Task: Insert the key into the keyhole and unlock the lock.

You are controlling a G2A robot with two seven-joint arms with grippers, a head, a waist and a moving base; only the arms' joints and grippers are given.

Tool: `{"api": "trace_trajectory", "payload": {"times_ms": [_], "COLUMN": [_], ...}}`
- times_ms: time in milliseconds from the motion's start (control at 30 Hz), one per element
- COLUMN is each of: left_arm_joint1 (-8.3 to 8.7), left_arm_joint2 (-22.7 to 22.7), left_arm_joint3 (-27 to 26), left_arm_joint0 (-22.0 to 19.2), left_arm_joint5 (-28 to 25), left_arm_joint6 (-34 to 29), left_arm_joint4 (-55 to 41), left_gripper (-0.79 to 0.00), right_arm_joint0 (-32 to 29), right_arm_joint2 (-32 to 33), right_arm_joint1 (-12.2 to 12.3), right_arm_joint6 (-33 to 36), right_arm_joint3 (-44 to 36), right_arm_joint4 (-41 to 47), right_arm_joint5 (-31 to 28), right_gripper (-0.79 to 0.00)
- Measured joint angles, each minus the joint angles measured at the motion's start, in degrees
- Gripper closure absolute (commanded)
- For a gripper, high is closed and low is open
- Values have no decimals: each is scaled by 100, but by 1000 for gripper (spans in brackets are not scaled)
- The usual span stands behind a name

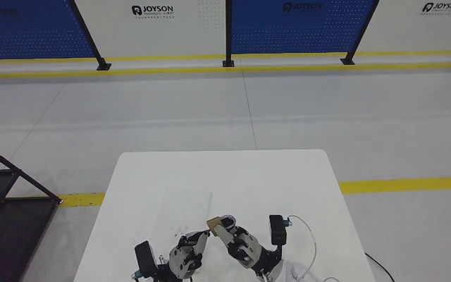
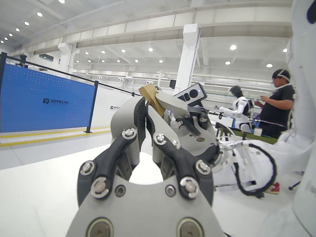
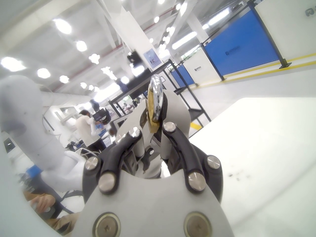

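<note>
A brass padlock [image 1: 213,223] with a chrome shackle is held above the table's near edge, where the two grippers meet. My right gripper [image 3: 155,110] is shut on the padlock [image 3: 151,120], whose shackle [image 3: 156,91] sticks out past the fingertips. In the left wrist view the padlock [image 2: 151,96] sits just beyond my left gripper [image 2: 146,106], clamped by a right finger [image 2: 171,101]. The left gripper's pads are pressed together on a thin metal piece, the key [image 2: 147,103], which is mostly hidden between them. Its tip is against the brass body. In the top view the left gripper [image 1: 201,238] sits left of the right gripper [image 1: 224,231].
The white table [image 1: 211,176] stretches away bare beyond the grippers. A white cable [image 1: 308,240] loops near its right front corner. A black rack [image 1: 17,204] stands off the table's left side. Blue barrier panels [image 1: 303,25] line the far floor.
</note>
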Motion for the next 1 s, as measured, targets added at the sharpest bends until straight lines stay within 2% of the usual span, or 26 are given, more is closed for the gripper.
{"api": "trace_trajectory", "payload": {"times_ms": [433, 567, 867, 1000], "left_arm_joint1": [32, 37, 36, 30], "left_arm_joint2": [-37, -70, -117, -91], "left_arm_joint3": [173, 209, 333, 347], "left_arm_joint0": [-192, -254, -394, -417], "left_arm_joint5": [1558, 2285, 3575, 3888], "left_arm_joint6": [440, 625, 796, 816], "left_arm_joint4": [1037, 1416, 2054, 2132], "left_gripper": [0, 0, 0, 0], "right_arm_joint0": [0, 4, -2, -1], "right_arm_joint2": [-38, -48, -52, -52], "right_arm_joint1": [19, 24, 36, 41], "right_arm_joint6": [119, 128, 101, 99], "right_arm_joint3": [-30, -35, -48, -51], "right_arm_joint4": [-24, -27, -32, -26], "right_arm_joint5": [91, 98, 124, 125], "right_gripper": [0, 0, 0, 0]}}
